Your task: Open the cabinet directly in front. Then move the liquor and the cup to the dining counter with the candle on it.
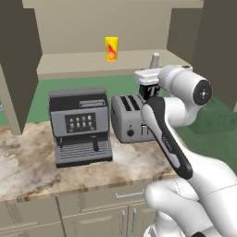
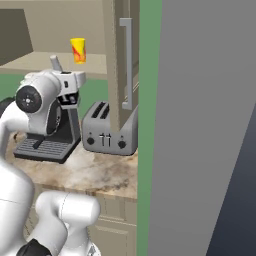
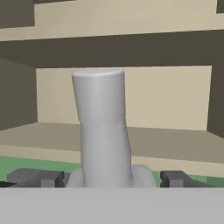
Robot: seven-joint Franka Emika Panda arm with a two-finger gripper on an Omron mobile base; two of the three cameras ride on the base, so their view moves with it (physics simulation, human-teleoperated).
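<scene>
Open gripper (image 3: 107, 178) astride, perhaps, liquor (image 3: 103, 131)

cabinet (image 1: 18, 69) doors standing wide open, silver bar handle showing in right base view. yellow cup (image 1: 111, 48) with red-orange mark sitting upright on lower shelf. pale grey bottle neck (image 3: 103, 131) standing upright close ahead in hand view.

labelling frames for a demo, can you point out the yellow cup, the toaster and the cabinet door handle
cup (image 1: 111, 49), left base view, middle of its yellow side.
toaster (image 2: 105, 135), right base view, front face above the knobs.
cabinet door handle (image 2: 129, 60), right base view, midway up the silver bar.
</scene>
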